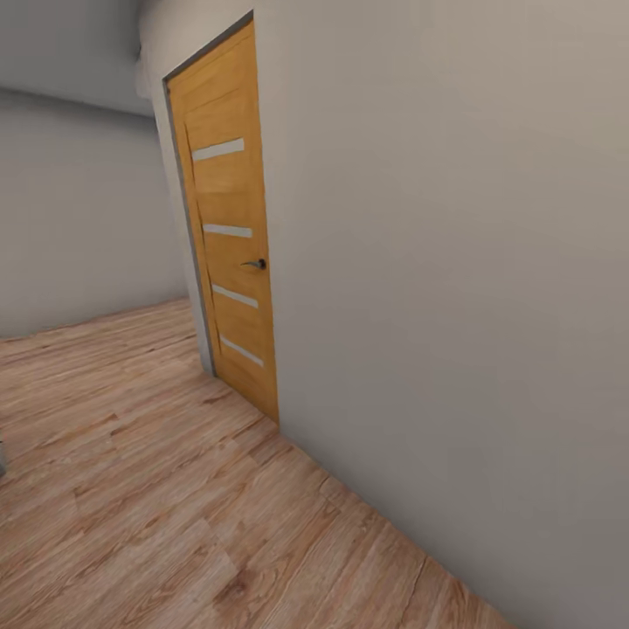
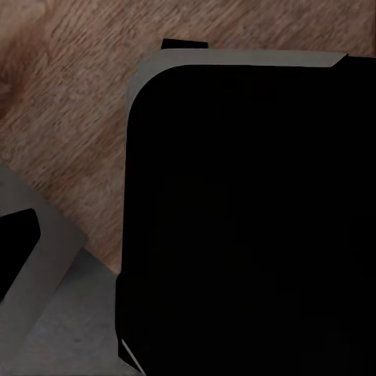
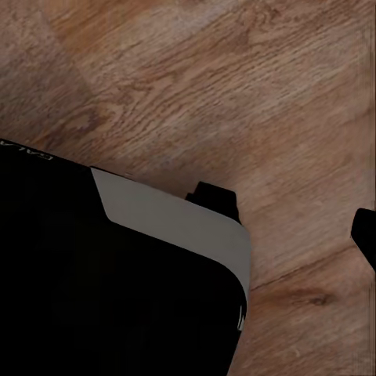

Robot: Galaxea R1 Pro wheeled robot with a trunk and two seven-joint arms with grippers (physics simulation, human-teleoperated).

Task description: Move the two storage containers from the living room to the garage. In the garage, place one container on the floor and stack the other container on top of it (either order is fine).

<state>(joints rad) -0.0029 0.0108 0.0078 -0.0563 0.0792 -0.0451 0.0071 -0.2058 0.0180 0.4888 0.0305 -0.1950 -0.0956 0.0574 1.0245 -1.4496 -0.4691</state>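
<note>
The two storage containers are out of view. I am in a hallway with a light wood plank floor. The left wrist view looks down on my own black base with its grey rim, over the same planks. My base also takes up one corner of the right wrist view. A small dark piece at the edge of the left wrist view and another in the right one may be fingers. I cannot tell how the jaws stand, and nothing shows held in either.
A shut orange wooden door with pale glass strips and a dark handle stands ahead on the left. A plain white wall runs close along the right. The floor stretches away to the left toward a far grey wall.
</note>
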